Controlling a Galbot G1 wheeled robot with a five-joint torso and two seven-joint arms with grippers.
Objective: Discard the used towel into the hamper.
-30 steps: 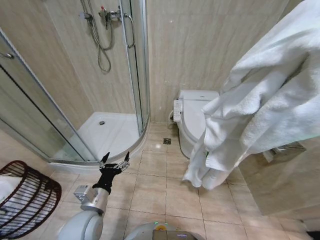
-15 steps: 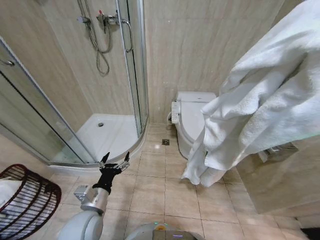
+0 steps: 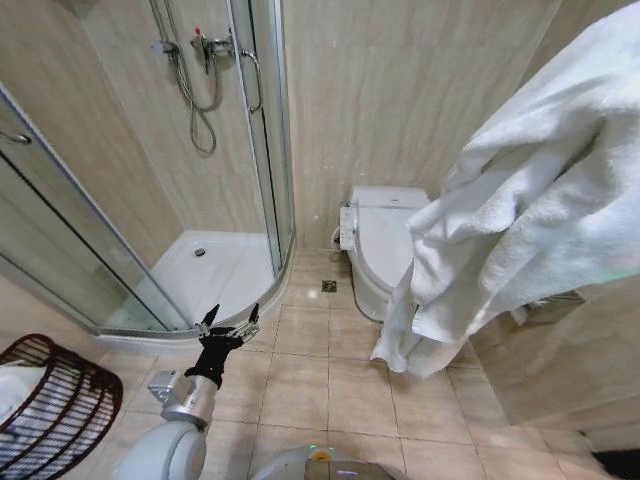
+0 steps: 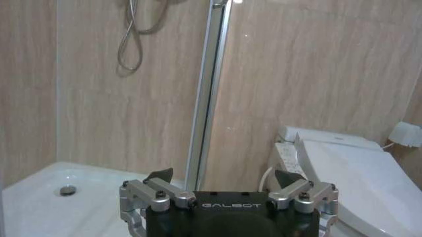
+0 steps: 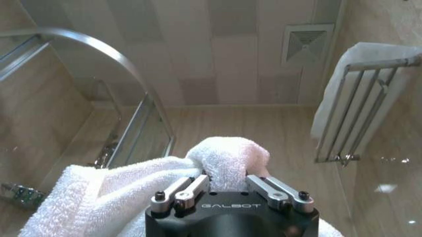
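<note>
The right pincer [image 5: 224, 190] pinched the white towel [image 3: 540, 210], which hung high on the right, in front of the toilet [image 3: 385, 245]. The left pincer [image 3: 228, 318] was spread and empty above the tiled floor [image 3: 330, 385]. The hamper [image 3: 55, 415] stood at the far left, beside the shower [image 3: 215, 270].

Hamper [image 3: 50, 410] cut off by my head view's left and bottom edges. Towel [image 3: 530, 200] runs past the right edge, hiding the right tool's arm.

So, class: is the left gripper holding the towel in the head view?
No: the left gripper hangs open and empty above the floor tiles, while the white towel hangs raised on the robot's right.
</note>
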